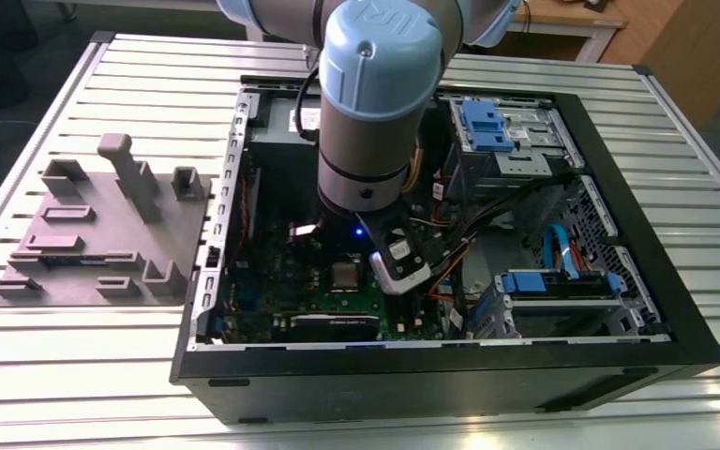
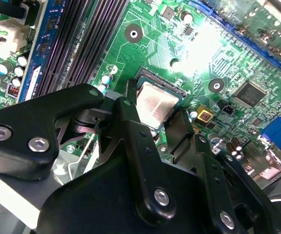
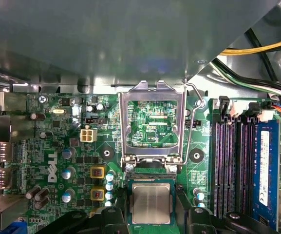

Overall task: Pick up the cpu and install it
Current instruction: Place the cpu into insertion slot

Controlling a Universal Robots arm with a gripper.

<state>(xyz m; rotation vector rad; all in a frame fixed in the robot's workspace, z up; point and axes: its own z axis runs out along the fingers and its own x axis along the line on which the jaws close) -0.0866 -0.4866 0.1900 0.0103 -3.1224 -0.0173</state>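
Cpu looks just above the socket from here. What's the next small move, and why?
Probably a slow, straight lowering of the gripper, watching that the cpu stays level. In the first wrist view the cpu is held just above the socket, the load frame stands open, its lever raised. The gripper straddles the cpu closely, so a sideways move could misalign it.

Slatted aluminium counter (image 1: 85, 375), open black computer case (image 1: 435, 382) lying on it, grey moulded fixture plate (image 1: 97, 239) beside, toward the exterior view's left
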